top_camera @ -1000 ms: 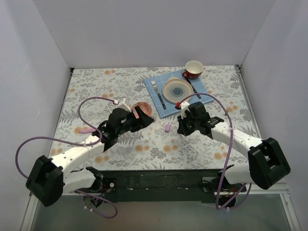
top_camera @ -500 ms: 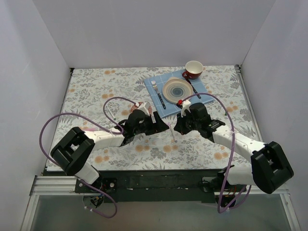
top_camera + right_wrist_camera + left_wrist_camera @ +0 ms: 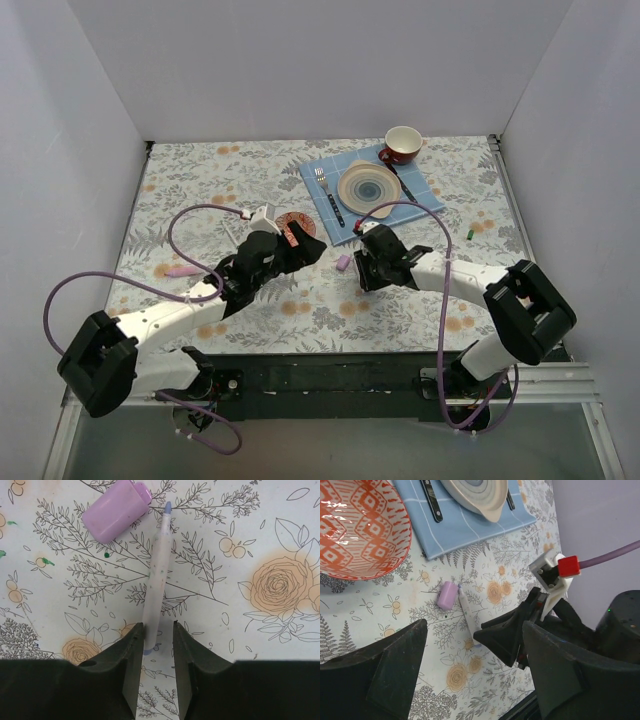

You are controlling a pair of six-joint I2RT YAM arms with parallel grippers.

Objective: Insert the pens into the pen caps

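Note:
A blue-tipped pen (image 3: 159,575) with a white barrel lies flat on the flowered cloth. Its tip is next to the pink-lilac cap (image 3: 116,511), which also lies flat. My right gripper (image 3: 158,630) is down at the table and open. Its jaws straddle the pen's rear end; one finger touches the barrel and the other stands apart. My left gripper (image 3: 472,650) is wide open and empty, just left of the cap (image 3: 447,594) and pen (image 3: 469,617). In the top view the pink pen (image 3: 181,270) lies far left and the green cap (image 3: 470,233) far right.
A red patterned bowl (image 3: 294,224) sits just behind my left gripper (image 3: 305,250). A blue napkin (image 3: 330,215) holds a plate (image 3: 368,186), a fork (image 3: 322,183) and dark-handled cutlery. A red and white cup (image 3: 403,143) stands at the back.
My left gripper has pulled back to the left, away from the right one. My right gripper has moved down, and now straddles the blue-tipped pen lying on the cloth.

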